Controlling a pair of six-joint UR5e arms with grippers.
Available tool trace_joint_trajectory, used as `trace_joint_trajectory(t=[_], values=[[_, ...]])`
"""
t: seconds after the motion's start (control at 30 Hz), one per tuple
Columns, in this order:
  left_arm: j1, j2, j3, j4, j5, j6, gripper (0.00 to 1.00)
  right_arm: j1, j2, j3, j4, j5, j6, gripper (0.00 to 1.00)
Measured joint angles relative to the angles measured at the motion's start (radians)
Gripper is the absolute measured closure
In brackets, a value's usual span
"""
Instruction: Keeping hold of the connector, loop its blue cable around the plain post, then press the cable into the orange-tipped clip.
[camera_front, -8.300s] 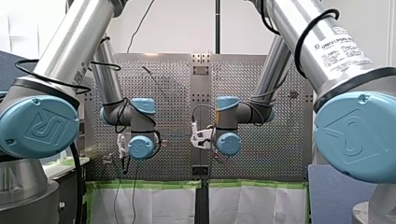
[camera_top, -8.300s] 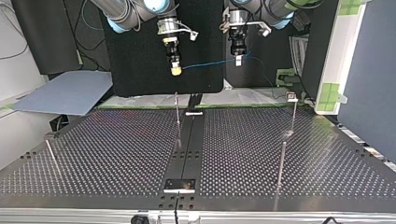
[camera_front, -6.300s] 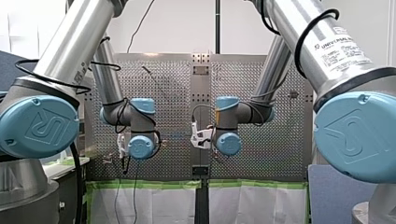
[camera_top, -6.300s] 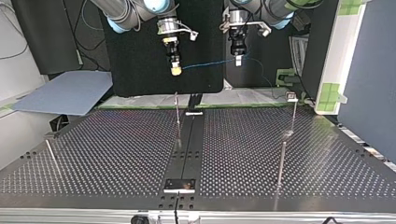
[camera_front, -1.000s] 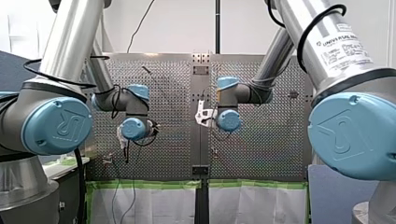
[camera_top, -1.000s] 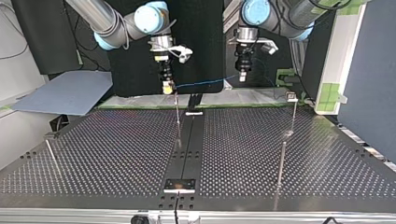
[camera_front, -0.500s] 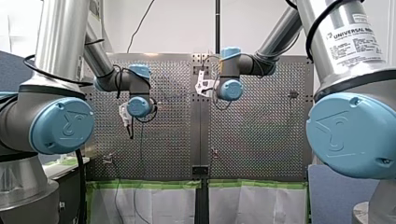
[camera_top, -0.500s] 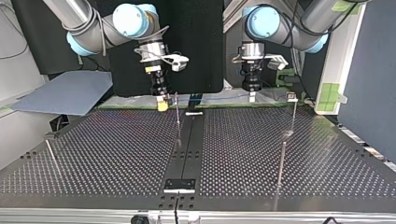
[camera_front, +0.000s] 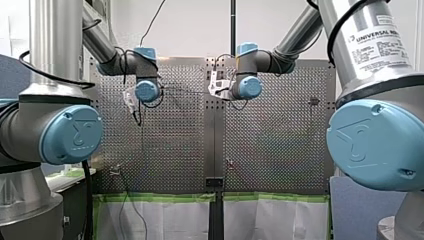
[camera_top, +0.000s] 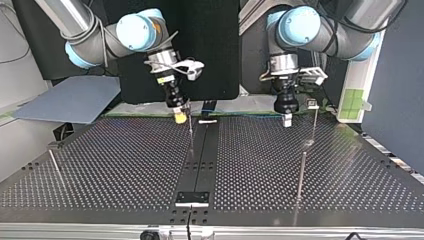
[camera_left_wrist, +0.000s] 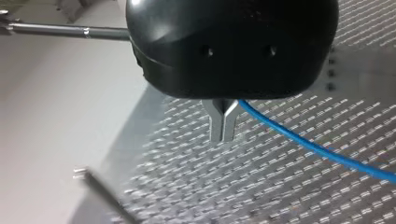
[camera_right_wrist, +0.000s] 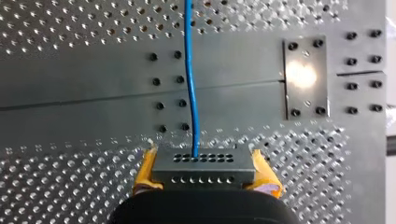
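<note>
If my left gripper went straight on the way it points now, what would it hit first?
Most likely the perforated metal table: my left gripper, its fingers shut on the thin blue cable, points down at bare holes with nothing between. Depth is unclear.

Perforated table (camera_top: 125, 165) — thin upright posts (camera_top: 301, 172), dark centre strip (camera_top: 202, 150), small plate (camera_top: 192, 198)

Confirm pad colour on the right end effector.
Yellow pads on the right end effector, either side of the connector. Clearest in the right wrist view.
</note>
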Motion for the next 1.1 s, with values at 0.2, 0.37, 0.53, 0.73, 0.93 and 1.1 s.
trace_joint_trajectory(t=[0.2,0.37,0.53,0.73,0.93,1.1], values=[[0.025,0.064,0.027,-0.064,-0.008,0.009,1.00,0.001,0.016,-0.045,0.055,-0.043,-0.002,0.98],[0.044,0.117,0.042,-0.117,-0.009,0.023,1.00,0.006,0.021,-0.090,0.103,-0.066,-0.003,0.98],[0.054,0.167,0.047,-0.167,-0.003,0.026,1.00,0.010,0.021,-0.134,0.152,-0.092,-0.004,0.98],[0.071,0.202,0.070,-0.224,0.023,0.029,1.00,0.012,0.022,-0.174,0.176,-0.102,-0.006,0.98],[0.087,0.158,0.119,-0.277,0.073,0.026,1.00,0.014,0.022,-0.211,0.180,-0.115,-0.014,0.98],[0.101,0.146,0.162,-0.294,0.093,0.018,1.00,0.016,0.022,-0.246,0.183,-0.120,-0.019,0.98]])
